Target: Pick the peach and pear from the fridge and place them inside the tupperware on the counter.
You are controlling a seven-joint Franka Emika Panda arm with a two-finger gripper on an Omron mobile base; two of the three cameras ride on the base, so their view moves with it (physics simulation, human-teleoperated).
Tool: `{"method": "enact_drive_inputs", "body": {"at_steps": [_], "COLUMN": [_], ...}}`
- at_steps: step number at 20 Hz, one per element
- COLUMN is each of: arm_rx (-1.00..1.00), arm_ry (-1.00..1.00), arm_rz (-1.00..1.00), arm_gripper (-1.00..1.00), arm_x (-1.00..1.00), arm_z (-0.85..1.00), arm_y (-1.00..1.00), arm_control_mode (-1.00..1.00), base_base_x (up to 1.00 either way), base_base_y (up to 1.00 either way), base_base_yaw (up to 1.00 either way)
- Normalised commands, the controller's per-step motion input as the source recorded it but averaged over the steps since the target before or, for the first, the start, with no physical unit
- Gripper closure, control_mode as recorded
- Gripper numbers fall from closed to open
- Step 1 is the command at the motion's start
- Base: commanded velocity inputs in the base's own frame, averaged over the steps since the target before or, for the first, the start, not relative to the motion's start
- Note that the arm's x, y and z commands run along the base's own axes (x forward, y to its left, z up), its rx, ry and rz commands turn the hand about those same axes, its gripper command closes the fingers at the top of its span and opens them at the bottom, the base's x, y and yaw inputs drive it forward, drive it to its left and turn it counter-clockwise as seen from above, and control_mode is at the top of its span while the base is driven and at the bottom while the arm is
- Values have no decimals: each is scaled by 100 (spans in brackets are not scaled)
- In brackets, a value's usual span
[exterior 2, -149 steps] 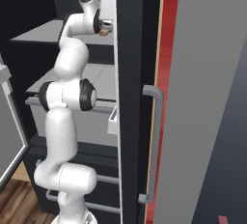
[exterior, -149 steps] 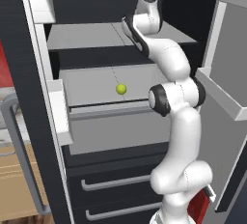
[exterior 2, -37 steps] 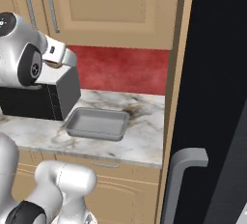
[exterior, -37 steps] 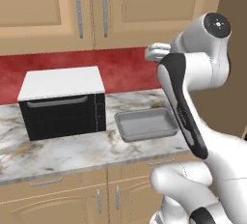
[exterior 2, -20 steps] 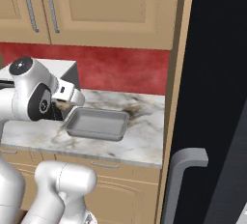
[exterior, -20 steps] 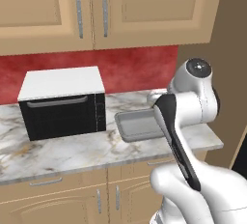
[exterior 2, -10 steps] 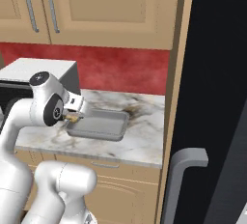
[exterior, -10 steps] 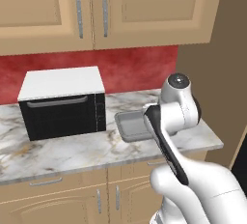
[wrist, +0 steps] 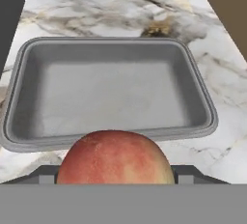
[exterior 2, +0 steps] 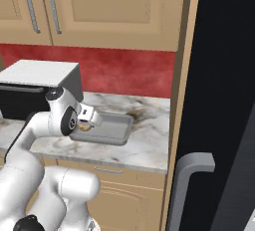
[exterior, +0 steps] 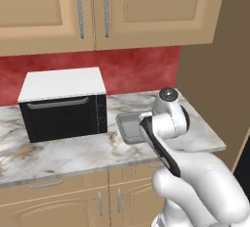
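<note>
The pincer (exterior 2: 88, 124) has carried the peach (wrist: 115, 158) from the fridge (exterior 2: 219, 100) down to the tupperware (wrist: 108, 90).

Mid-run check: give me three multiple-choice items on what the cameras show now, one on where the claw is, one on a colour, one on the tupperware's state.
1. Where is the claw?
A. inside the fridge
B. at the near rim of the tupperware
C. on top of the microwave

2. What colour is the fruit in the claw?
A. yellow-green
B. purple
C. red-orange

3. What is the state of the tupperware?
A. empty
B. holding two fruits
C. tipped on its side

Answers:
1 B: the hand view looks across the tupperware from its near rim, with the claw low at that edge.
2 C: the peach between the fingertips is red-orange with a paler patch.
3 A: its grey floor is bare and it sits flat on the counter.
</note>
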Motion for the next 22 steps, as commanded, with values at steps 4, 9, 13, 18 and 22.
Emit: {"method": "enact_drive_inputs", "body": {"at_steps": [4, 9, 13, 18, 22], "arm_rx": [0, 0, 0, 0, 0], "arm_ry": [4, 1, 0, 2, 2], "arm_rz": [0, 0, 0, 0, 0], "arm_gripper": [100, 100, 100, 100, 100], "arm_x": [60, 58, 52, 45, 24], "arm_z": [-36, -25, -18, -21, -38], "arm_y": [-5, -16, -23, -18, -7], "arm_control_mode": [-100, -100, -100, -100, -100], "base_base_x": [0, 0, 0, 0, 0], "base_base_y": [0, 0, 0, 0, 0], "base_base_yaw": [0, 0, 0, 0, 0]}}
